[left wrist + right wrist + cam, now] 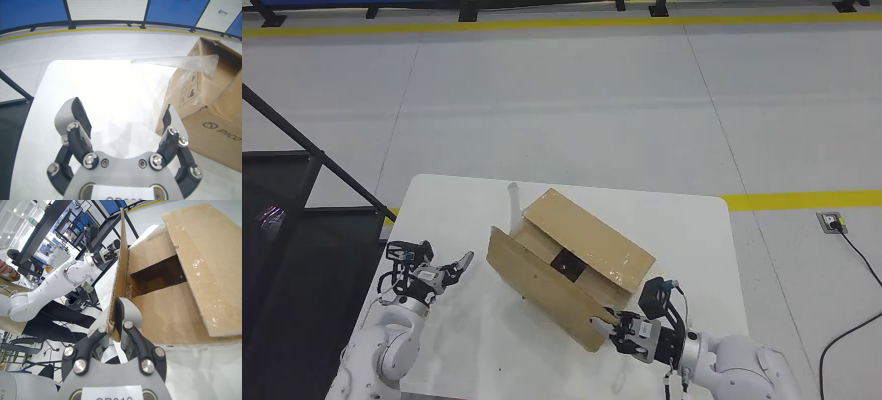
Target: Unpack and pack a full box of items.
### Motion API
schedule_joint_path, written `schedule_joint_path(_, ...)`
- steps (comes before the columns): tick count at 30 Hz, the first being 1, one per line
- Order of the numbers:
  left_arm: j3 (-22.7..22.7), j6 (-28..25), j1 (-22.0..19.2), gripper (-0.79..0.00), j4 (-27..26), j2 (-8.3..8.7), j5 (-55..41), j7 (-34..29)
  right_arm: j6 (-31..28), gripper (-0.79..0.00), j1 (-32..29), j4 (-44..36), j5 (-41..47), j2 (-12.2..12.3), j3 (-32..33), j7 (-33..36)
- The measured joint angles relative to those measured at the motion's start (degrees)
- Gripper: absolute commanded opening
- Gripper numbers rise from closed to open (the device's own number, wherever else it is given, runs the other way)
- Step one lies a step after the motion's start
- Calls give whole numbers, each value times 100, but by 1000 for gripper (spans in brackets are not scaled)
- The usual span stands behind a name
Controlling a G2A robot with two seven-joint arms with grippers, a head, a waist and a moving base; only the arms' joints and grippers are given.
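Observation:
A brown cardboard box (pixel 572 265) stands in the middle of the white table (pixel 472 345). One long flap (pixel 118 275) stands upright, and my right gripper (pixel 113 321) is shut on its near corner, at the box's front right corner (pixel 604 326). Another flap (pixel 204 262) lies over the top and leaves a dark opening (pixel 160 275); the contents are hidden. A strip of clear tape (pixel 179 62) sticks out from the box's far corner (pixel 512 205). My left gripper (pixel 124 115) is open and holds nothing, low over the table left of the box (pixel 454 270).
A black metal frame (pixel 302 250) stands against the table's left edge. There is bare tabletop left of and in front of the box. The table's right edge (pixel 732 260) lies well clear of the box, with a wall socket (pixel 832 222) on the floor beyond.

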Motion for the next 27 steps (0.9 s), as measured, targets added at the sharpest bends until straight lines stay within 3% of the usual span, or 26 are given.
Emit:
schedule_joint_path(6, 354, -72, -565, 0, 543, -44, 161, -68, 169, 0, -391, -415, -467, 59, 246, -348)
schedule_joint_path(9, 520, -149, -733, 0, 727, -64, 263, -35, 427, 0, -904, -968, -1235, 74, 438, -982)
schedule_joint_path(13, 682, -373, -810, 0, 843, -74, 372, 79, 330, 0, -1591, -1557, -2293, 91, 480, -1766)
schedule_joint_path(20, 694, -657, -727, 0, 885, -48, 457, 288, 269, 0, -1523, -1547, -2410, 108, 495, -1609)
schedule_joint_path(27, 554, -1063, -503, 0, 685, -5, 195, 364, 1408, 0, -2024, -1844, -4759, 123, 178, -1431)
